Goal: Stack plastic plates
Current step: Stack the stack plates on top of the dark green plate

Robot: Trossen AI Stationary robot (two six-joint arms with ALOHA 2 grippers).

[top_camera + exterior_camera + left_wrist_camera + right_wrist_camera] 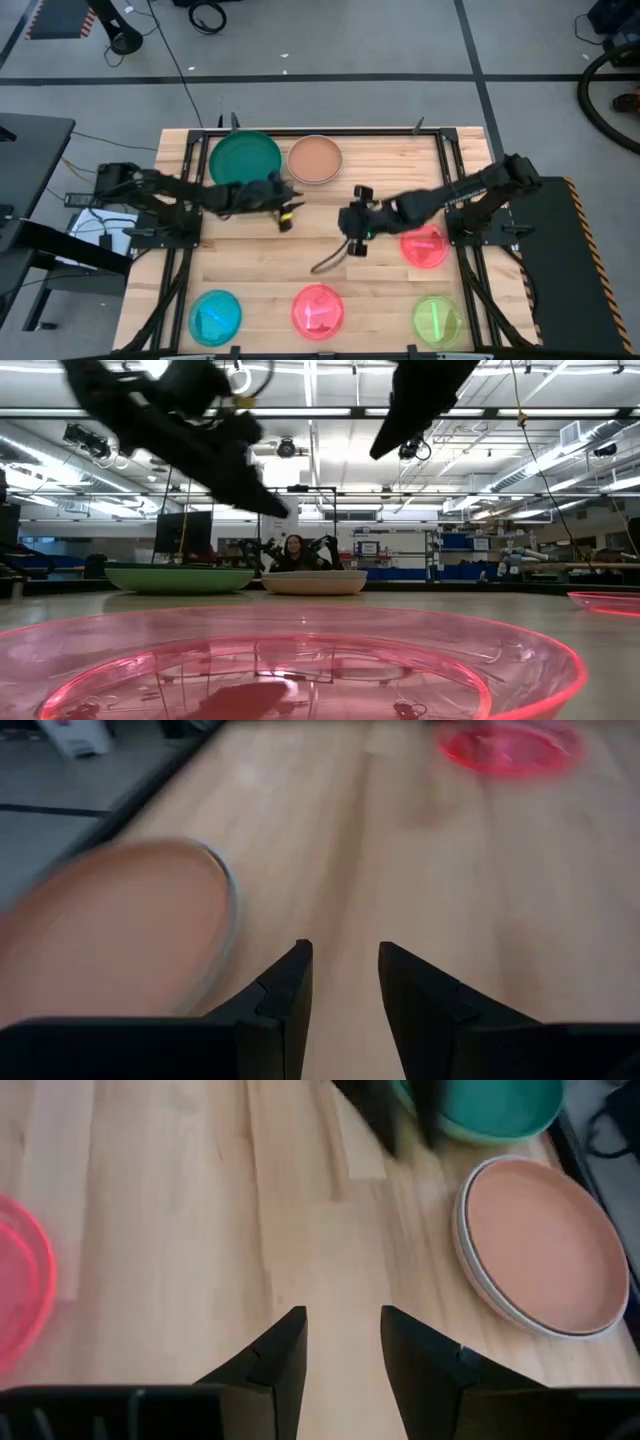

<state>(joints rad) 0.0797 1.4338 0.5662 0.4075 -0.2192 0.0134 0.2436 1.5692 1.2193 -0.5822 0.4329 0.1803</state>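
Two larger plates sit at the table's far side: a green plate (245, 158) and a brown plate (315, 160) with a pale rim (470, 1270). Smaller translucent plates lie flat on the wood: cyan (215, 315), red (318, 310) and lime (437, 320) along the near edge, pink (424, 245) at the right. My left gripper (285, 208) hovers open just near of the green and brown plates, the brown plate (110, 945) beside its fingers. My right gripper (352, 215) hovers open over bare wood at mid-table, near of the brown plate (545, 1245).
A black frame (300, 130) borders the wooden table. Bare wood lies between the far plates and the near row. A dark cable (330, 262) hangs from the right gripper. A person (295, 552) sits far behind the table.
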